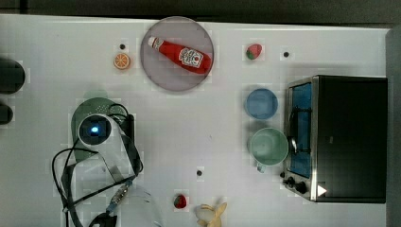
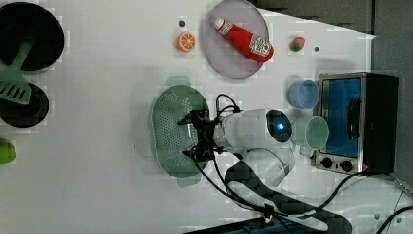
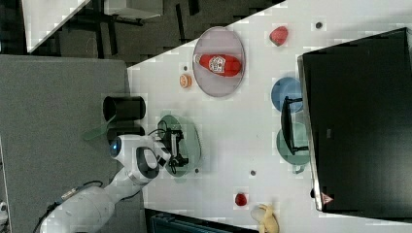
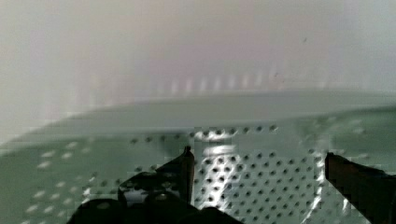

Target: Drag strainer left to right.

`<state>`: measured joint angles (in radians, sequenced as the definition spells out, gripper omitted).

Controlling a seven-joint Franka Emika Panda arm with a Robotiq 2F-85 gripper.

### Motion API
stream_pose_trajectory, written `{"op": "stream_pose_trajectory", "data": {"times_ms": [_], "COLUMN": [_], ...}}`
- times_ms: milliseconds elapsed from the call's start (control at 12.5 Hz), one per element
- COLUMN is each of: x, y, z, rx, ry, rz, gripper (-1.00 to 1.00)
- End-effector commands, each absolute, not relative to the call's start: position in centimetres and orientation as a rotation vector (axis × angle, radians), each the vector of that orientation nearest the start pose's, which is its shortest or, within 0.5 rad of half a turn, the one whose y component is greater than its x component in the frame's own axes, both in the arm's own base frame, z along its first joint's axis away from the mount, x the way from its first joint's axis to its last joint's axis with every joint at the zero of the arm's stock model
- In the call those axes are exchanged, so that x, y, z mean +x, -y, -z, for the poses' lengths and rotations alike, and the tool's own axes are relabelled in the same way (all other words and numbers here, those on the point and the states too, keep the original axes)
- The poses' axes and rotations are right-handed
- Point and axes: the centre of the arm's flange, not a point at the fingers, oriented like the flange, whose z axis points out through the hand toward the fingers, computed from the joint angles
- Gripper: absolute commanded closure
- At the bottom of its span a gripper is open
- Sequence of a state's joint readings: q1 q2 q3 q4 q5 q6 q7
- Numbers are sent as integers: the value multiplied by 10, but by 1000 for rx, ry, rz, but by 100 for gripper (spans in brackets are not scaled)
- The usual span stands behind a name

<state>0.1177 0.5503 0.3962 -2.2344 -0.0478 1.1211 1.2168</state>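
Gripper [image 2: 197,135] is seen spread wide inside the strainer [image 2: 171,127], its 2 fingers [image 4: 186,169] parted over the perforated floor with nothing held between them. The strainer lies directly under it on the white table [image 2: 97,161]. Well apart toward the top view's right, a green mug [image 1: 268,146] is seen beside a toaster oven [image 1: 347,137].

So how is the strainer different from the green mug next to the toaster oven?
The strainer is oval, dotted with small holes and clearly larger; the mug is round, solid-walled and smaller. The gripper is over the strainer, fingers apart, while the mug stands alone beside the toaster oven and the blue bowl. Both are the same pale mint green and sit open side up on the white table.
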Motion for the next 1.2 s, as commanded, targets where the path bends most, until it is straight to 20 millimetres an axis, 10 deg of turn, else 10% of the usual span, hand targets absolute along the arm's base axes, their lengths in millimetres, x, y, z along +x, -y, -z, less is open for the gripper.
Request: {"op": "stream_pose_trajectory", "data": {"times_ms": [80,1200], "x": [483,487], "y": [-247,-84], "z": [-156,-162], "rx": [-2179,-2221], "ry": [-2202,-2260], "rz": [-210,-99], "gripper": [-100,-100]}}
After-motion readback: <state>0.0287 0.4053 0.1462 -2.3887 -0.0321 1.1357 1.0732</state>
